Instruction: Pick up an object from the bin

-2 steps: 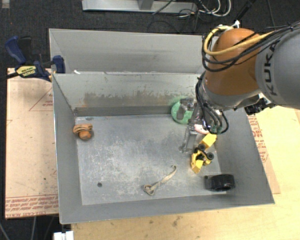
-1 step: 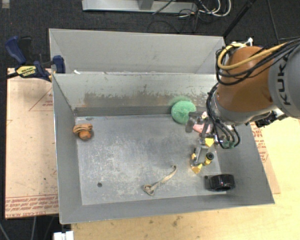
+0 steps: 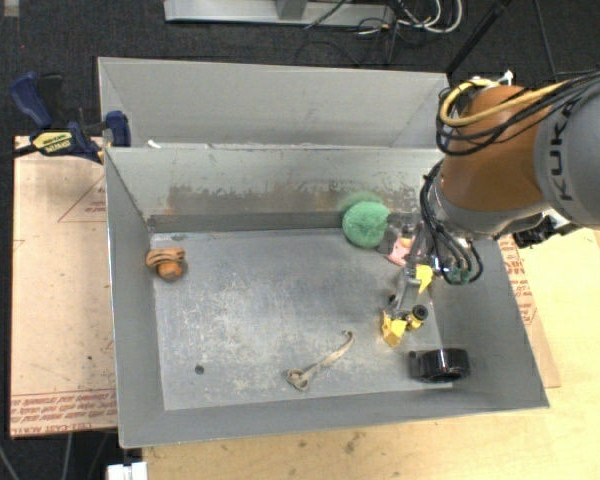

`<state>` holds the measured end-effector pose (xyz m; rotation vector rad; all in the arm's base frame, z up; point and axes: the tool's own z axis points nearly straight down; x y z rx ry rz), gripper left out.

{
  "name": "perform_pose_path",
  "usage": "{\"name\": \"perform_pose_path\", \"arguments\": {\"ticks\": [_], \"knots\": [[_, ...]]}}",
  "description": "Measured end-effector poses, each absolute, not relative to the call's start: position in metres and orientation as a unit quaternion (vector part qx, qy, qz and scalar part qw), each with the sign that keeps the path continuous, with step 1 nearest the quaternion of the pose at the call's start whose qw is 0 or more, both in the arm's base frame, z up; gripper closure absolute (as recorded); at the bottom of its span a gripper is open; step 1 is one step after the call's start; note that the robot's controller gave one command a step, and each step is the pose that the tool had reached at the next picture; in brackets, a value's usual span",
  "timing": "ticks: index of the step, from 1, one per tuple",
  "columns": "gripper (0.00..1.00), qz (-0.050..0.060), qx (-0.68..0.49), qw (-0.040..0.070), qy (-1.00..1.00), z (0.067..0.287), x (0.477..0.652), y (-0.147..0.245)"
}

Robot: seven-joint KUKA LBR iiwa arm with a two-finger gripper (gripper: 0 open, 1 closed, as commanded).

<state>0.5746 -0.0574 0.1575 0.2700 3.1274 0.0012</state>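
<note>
The jaws, parted or closed I cannot tell, hang just above a small yellow piece (image 3: 393, 328) at the right of the bin (image 3: 260, 298), where 1 black cylinder (image 3: 438, 365) nearby could be knocked or pinched instead.

Covered by the arm, or too small to name

The orange arm (image 3: 490, 168) runs off the edge at 3 o'clock and covers the bin's (image 3: 280, 298) corner at 2 o'clock. A pink thing (image 3: 397, 250) is mostly hidden behind it. The small yellow thing (image 3: 392, 328) just below the hand (image 3: 412, 303) is too small to name, as is a dark speck (image 3: 199, 370) at 7 o'clock.
</note>
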Motion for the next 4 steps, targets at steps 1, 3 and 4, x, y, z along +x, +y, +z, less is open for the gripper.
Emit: {"name": "perform_pose_path", "arguments": {"ticks": [1,3,4], "knots": [[0.00,0.001,0.107,0.004,0.994,0.142,0.568,-0.062],[0.00,0.001,0.138,0.000,0.990,0.073,0.542,-0.106],[1.00,0.002,0.057,0.004,0.998,0.071,0.566,-0.139]]}}
